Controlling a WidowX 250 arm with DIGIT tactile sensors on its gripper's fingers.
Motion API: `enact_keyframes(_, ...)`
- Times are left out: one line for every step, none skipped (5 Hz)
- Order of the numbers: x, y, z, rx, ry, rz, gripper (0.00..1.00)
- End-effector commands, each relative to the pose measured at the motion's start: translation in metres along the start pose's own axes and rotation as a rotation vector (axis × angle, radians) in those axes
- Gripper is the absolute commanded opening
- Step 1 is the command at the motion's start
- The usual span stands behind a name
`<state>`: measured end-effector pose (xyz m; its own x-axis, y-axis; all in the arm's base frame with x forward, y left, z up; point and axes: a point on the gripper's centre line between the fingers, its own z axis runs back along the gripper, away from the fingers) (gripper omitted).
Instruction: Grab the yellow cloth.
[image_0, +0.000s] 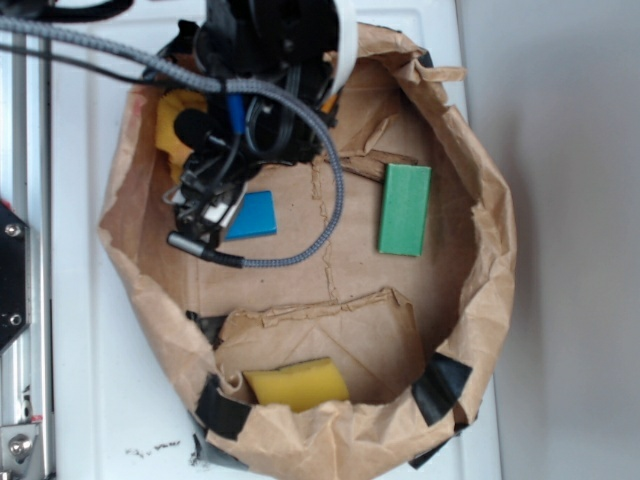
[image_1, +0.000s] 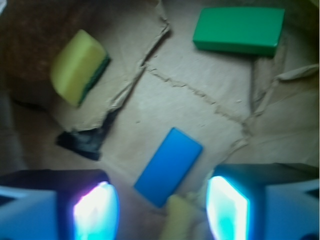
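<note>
Yellow cloth (image_1: 177, 217) between open pincer (image_1: 162, 210) fingers

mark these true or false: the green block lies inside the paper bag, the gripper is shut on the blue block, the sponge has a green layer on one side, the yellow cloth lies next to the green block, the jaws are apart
1. The green block lies inside the paper bag. True.
2. The gripper is shut on the blue block. False: the jaws stand apart, and the blue block lies flat on the bag floor ahead of them.
3. The sponge has a green layer on one side. True.
4. The yellow cloth lies next to the green block. False: it sits at the opposite side of the bag, mostly hidden by the arm; the wrist view shows a bit of yellow between the fingers.
5. The jaws are apart. True.
</note>
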<state>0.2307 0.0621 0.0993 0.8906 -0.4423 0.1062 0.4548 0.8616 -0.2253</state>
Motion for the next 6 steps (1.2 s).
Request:
enact_keyframes(-0.007, 0.028, 0.008, 0.152, -0.022, -0.081, 1.0)
enact_keyframes(-0.007, 0.028, 0.008, 0.152, -0.022, -0.081, 1.0)
enact_keyframes(-0.007, 0.028, 0.008, 0.152, -0.022, -0.081, 1.0)
enact_keyframes(-0.009, 0.03, 0.003, 0.096, 0.0, -0.117, 1.0)
enact_keyframes(-0.015, 0.035, -0.013, 0.008, 0.04, -0.177, 1.0)
enact_keyframes(-0.025, 0.038, -0.034, 0.037, 0.073, -0.211, 1.0)
